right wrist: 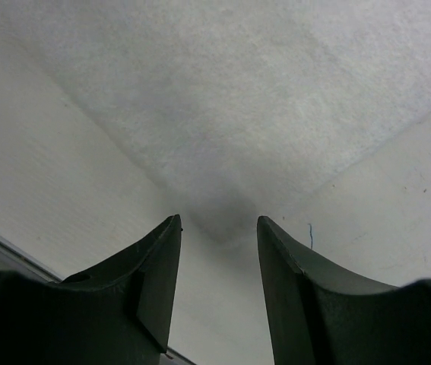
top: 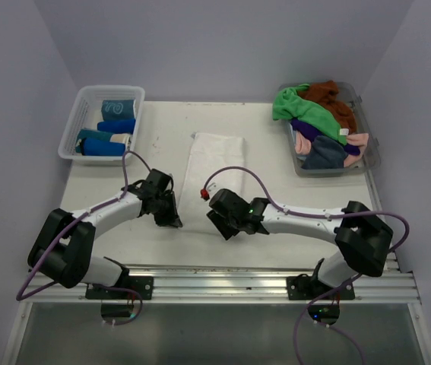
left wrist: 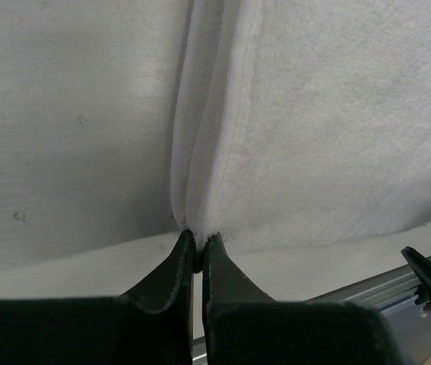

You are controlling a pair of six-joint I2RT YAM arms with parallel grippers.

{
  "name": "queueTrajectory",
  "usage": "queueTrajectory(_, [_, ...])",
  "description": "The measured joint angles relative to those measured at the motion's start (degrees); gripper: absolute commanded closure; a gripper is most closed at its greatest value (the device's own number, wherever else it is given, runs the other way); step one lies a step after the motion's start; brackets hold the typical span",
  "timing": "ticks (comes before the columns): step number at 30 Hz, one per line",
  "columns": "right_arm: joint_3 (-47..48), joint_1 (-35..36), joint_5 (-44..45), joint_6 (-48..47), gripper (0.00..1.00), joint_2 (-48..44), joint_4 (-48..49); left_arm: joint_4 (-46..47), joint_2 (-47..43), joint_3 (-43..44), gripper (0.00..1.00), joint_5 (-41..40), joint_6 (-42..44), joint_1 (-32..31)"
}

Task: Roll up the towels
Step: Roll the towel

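left gripper [left wrist: 198, 242] was pinched shut on the near left corner of the white towel [left wrist: 329, 137], which lay spread on the table [top: 162, 137] ahead and to its right. right gripper [right wrist: 219, 222] had its jaws apart, with the towel's near right corner just ahead, between the fingertips.

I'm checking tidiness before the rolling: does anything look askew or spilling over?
Only the clear plastic tub: the bright green terry towel and a pink towel drape over its rim. The folded white towel lies flat, left gripper shut on its near corner.
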Motion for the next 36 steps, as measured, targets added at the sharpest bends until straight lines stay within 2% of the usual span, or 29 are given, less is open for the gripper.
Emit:
queueTrajectory(8, [2.56,2.89,-1.33,-5.4,0.5,4.85,2.67,-0.22,0.0,0.02,1.0,-0.37,-1.42,0.0])
queueTrajectory(15, [3.54,5.49,2.21,-9.07,0.53,9.6,6.95,-0.48,0.0,0.13,1.0,-0.39,-1.51,0.22])
queueTrajectory(17, [3.19,5.55,3.43,-9.6,0.64,11.32,9.09,-1.03,0.02,0.39,1.0,-0.39,-1.42,0.66])
queueTrajectory(18, [2.93,5.55,4.2,-9.77,0.74,12.15,10.08,-1.29,0.02,0.57,1.0,-0.37,-1.4,0.9])
queueTrajectory(20, [2.93,5.6,5.86,-9.77,0.83,12.39,11.5,-1.79,0.02,1.03,1.0,-0.33,-1.33,1.36])
queueTrajectory(21, [2.89,5.6,6.25,-9.64,0.93,12.41,11.98,-1.9,0.02,1.22,1.0,-0.26,-1.33,1.51])
queueTrajectory(22, [2.86,5.6,6.36,-9.57,0.98,12.39,12.26,-1.95,0.02,1.33,1.0,-0.24,-1.31,1.57])
queueTrajectory(23, [2.86,5.6,6.38,-9.62,1.0,12.37,12.37,-2.01,0.02,1.46,0.97,-0.22,-1.29,1.68])
queueTrajectory(24, [2.86,5.6,6.34,-9.51,1.0,12.35,12.37,-2.21,0.02,1.6,0.86,-0.2,-1.25,1.81])
queueTrajectory(26, [2.89,5.57,6.1,-9.33,1.0,12.13,12.31,-2.78,0.02,2.05,0.76,0.07,-1.01,2.34])
queueTrajectory(27, [2.89,5.49,5.75,-9.33,1.0,11.89,12.15,-3.08,0.02,2.32,0.63,0.09,-0.74,2.62])
queueTrajectory(30, [3.89,4.59,2.73,-9.31,1.0,11.52,10.58,-4.09,-0.44,3.39,0.4,0.15,0.33,3.89])
queueTrajectory(36, [8.79,-0.11,-7.91,-8.46,1.0,11.52,6.25,-4.83,-5.03,4.09,0.39,0.37,0.24,5.99])
